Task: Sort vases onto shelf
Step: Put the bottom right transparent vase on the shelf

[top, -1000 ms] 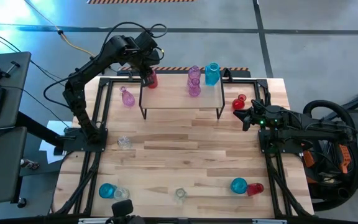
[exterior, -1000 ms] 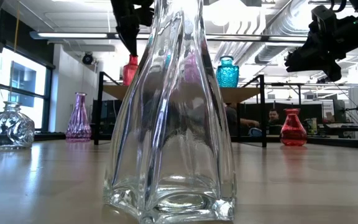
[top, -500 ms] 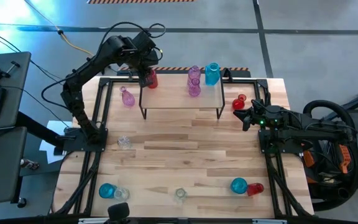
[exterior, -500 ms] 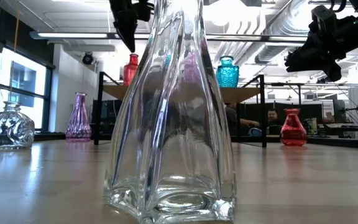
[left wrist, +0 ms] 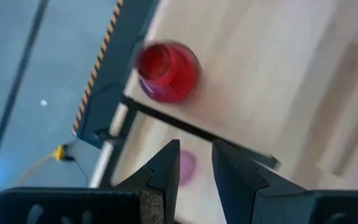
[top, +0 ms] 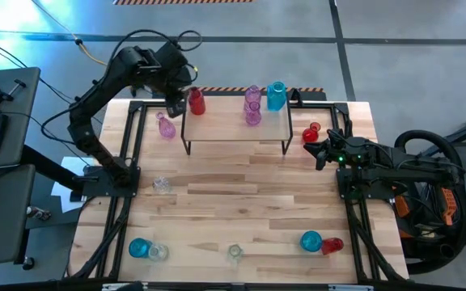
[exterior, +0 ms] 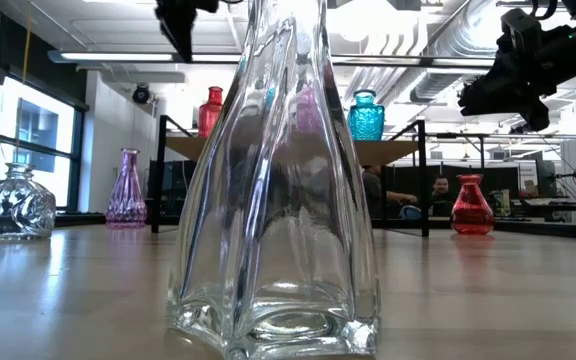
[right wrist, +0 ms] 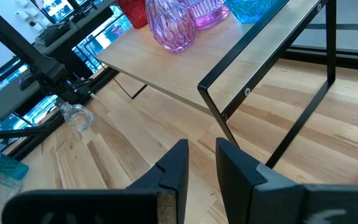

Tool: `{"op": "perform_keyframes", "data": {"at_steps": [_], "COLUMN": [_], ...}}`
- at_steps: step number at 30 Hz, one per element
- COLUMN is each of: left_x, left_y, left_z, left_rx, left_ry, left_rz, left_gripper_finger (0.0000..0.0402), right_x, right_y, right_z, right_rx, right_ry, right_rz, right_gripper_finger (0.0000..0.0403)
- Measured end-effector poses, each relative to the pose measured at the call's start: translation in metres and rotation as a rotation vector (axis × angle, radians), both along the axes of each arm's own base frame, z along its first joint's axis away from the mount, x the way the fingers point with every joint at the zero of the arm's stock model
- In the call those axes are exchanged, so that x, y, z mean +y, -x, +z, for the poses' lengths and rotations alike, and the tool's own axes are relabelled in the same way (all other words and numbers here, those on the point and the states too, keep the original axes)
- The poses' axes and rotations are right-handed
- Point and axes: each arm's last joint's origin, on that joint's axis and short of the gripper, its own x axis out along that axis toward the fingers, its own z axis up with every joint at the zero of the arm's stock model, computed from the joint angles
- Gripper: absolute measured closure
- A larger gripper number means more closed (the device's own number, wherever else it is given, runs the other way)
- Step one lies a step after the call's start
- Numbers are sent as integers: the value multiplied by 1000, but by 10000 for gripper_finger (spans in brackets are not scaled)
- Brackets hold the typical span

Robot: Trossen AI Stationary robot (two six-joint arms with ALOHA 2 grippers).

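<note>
- The left gripper hangs above the far left end of the shelf, beside the red vase and not touching it. Its fingers stand a narrow gap apart with nothing between them.
- A pink vase stands on the surface just left of the shelf, below that gripper.
- A clear squat vase stands on the surface near the left arm's base.
- At the near left edge a teal vase and a small clear vase stand touching or almost so.
- A tall clear vase stands at the near edge, midway along it.
- On the shelf stand the red vase at the left end, two pink-purple vases together right of the middle, and a blue vase just right of them.
- Another teal vase and a red vase lying beside it are at the near right.
- A round red vase stands on the surface just right of the shelf.
- The right gripper hovers near that round red vase, off the shelf's right end, its fingers slightly parted and holding nothing.
</note>
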Motion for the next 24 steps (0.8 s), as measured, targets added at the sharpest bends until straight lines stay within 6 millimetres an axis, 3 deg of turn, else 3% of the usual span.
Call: {"op": "perform_keyframes", "data": {"at_steps": [8,12,24], "left_x": [-37,-59,-126], "left_y": [6,0,-51], "left_z": [5,7,-10], "left_rx": [-105,-167,-243], "left_ry": [119,193,212], "left_rz": [-95,-199,-530], "left_gripper_finger": [317,317,317], "right_x": [0,0,0], "right_y": [0,0,0], "right_z": [0,0,0], "right_rx": [0,0,0], "right_ry": [0,0,0], "right_rz": [0,0,0], "right_gripper_finger": [341,341,341]}}
